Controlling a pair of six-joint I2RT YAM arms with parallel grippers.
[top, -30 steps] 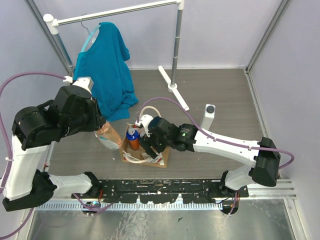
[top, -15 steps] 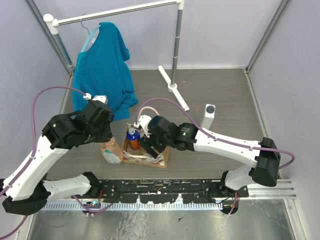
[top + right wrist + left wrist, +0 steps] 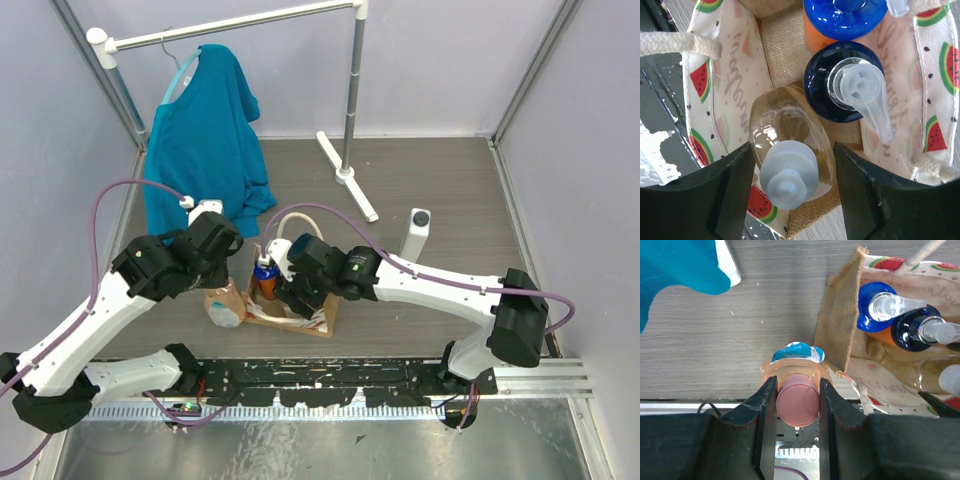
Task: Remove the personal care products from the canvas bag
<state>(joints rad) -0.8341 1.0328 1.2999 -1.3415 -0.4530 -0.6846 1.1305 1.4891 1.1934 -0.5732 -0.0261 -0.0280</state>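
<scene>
Left claw is pinching one pink-capped bottle, low centre of its view, just left of the canvas bag. Three bottles are sitting inside the bag: two blue-capped orange ones and one pale amber bottle, which the spread right claw is straddling.

Canvas bag rough woven cloth; amber bottle glossy clr plastic; table matt wood-grain.
</scene>
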